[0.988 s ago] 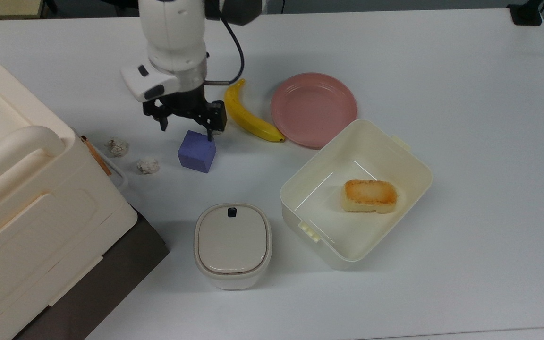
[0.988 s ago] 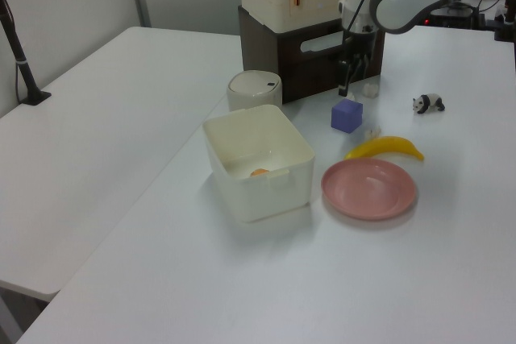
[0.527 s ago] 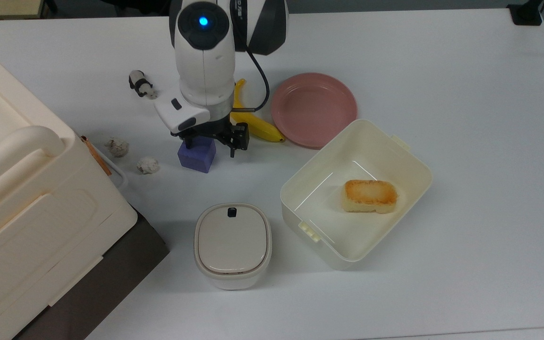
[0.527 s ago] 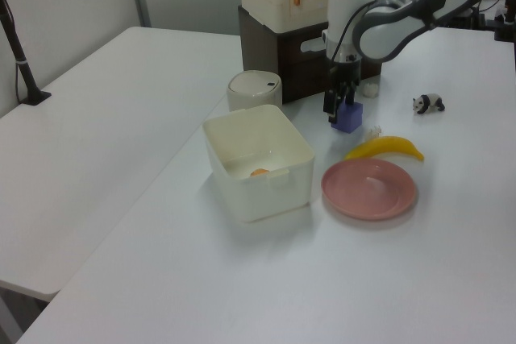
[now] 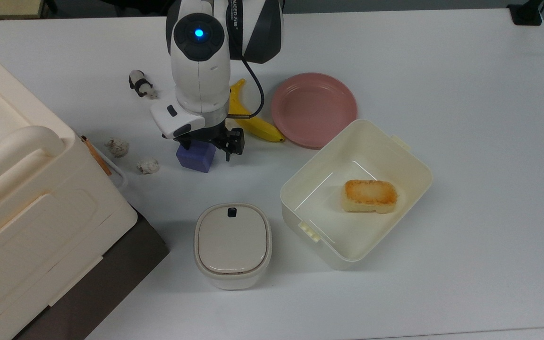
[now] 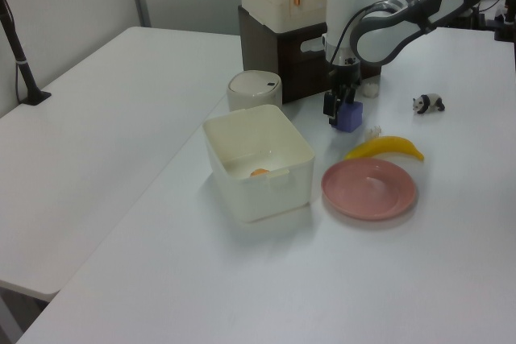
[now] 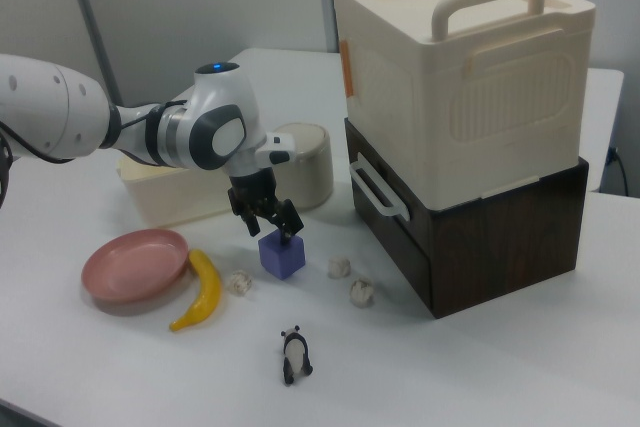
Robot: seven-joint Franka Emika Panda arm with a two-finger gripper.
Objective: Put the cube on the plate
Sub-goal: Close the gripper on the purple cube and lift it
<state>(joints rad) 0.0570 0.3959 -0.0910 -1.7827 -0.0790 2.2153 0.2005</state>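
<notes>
Beneath one finger of the claw [image 5: 208, 147] sits the cube [image 5: 196, 158], a small periwinkle block resting on the white table [image 5: 442, 71]. In the top view its upper part is covered by the claw's black fingers [image 5: 234, 144], one of which hangs just off the cube's right side; the jaws stand spread, wider than the cube, and nothing is pinched yet. In the right view, the claw [image 7: 268, 223] is low over the cube [image 7: 281, 254], its tips about level with the top face. By my judgement, the next move is a short lift and a shift to line the open claw up with the cube before a squeeze. From the claw, the pink plate [image 5: 313, 109] lies to the top view's right and slightly up, with the banana [image 5: 248, 115] between them, so a carry would pass over the fruit.
</notes>
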